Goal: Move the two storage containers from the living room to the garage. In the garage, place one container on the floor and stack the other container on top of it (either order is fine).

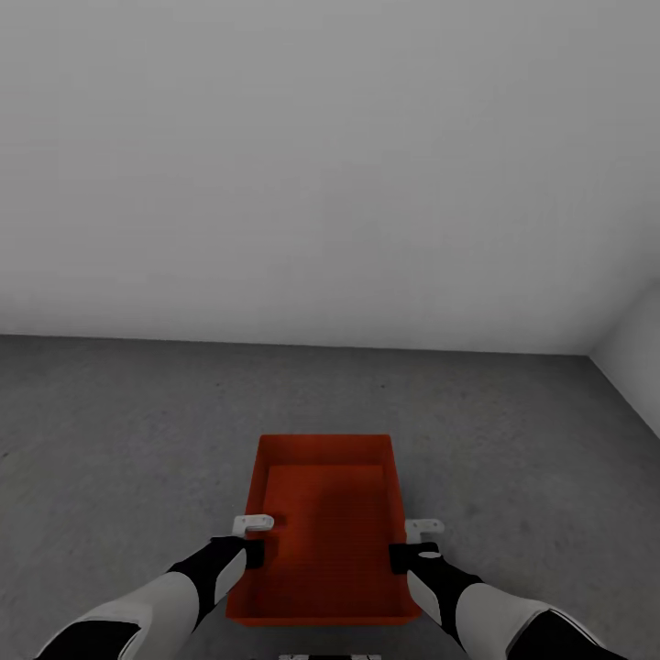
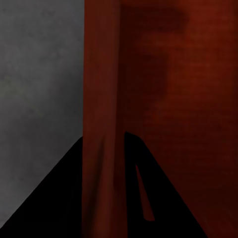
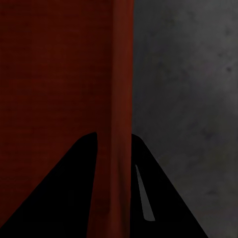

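Two grippers astride one container (image 1: 323, 522)

Two arms with glossy white forearm shells, black at the elbows and again at the wrists. Small pale grey brackets (image 1: 253, 523) capping each wrist. Black wedge-shaped fingers (image 2: 54, 198), one carrying a thin light sliver.

You have one orange-red storage container (image 1: 325, 527) held between both arms over the dark grey concrete floor (image 1: 110, 431) of the garage. Your left gripper (image 1: 249, 541) clamps its left wall, your right gripper (image 1: 414, 543) its right wall. The bin sits level, its ribbed base open to view. A plain white wall (image 1: 321, 165) rises ahead.
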Controlling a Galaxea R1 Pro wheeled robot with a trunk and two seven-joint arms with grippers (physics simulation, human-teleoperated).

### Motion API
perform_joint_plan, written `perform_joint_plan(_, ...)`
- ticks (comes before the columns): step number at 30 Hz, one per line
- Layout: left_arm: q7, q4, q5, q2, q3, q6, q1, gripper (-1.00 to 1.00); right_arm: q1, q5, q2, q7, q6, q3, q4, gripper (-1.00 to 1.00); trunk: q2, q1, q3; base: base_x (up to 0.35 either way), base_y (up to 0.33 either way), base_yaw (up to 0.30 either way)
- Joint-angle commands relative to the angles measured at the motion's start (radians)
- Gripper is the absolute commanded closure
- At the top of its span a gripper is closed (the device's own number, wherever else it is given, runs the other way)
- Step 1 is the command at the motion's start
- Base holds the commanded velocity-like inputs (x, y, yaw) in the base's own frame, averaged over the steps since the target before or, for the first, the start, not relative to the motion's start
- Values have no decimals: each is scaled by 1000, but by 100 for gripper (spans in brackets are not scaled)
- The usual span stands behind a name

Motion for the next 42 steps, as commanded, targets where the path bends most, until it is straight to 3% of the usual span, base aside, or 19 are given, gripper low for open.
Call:
perform_joint_plan(1, 6, -7, -2, -2, 5, 5, -1, 100, 0, -23, 7, 1, -1, 16, 3, 100, -8, 4, -5, 0, 0, 0)
perform_joint_plan(7, 6, -7, -2, -2, 5, 4, -1, 100, 0, -23, 7, 1, -2, 16, 3, 100, -50, 27, -34, 0, 0, 0)
perform_joint_plan(28, 7, -8, -2, -2, 5, 3, -1, 100, 0, -23, 6, 1, -2, 15, 3, 100, -50, 27, -47, 0, 0, 0)
perform_joint_plan(37, 7, -6, -2, -2, 5, 4, -1, 100, 0, -23, 6, 1, -2, 15, 3, 100, -113, 61, -76, 0, 0, 0)
perform_joint_plan(42, 7, -7, -2, -2, 5, 3, -1, 100, 0, -23, 6, 1, -2, 16, 3, 100, -120, 65, -80, 0, 0, 0)
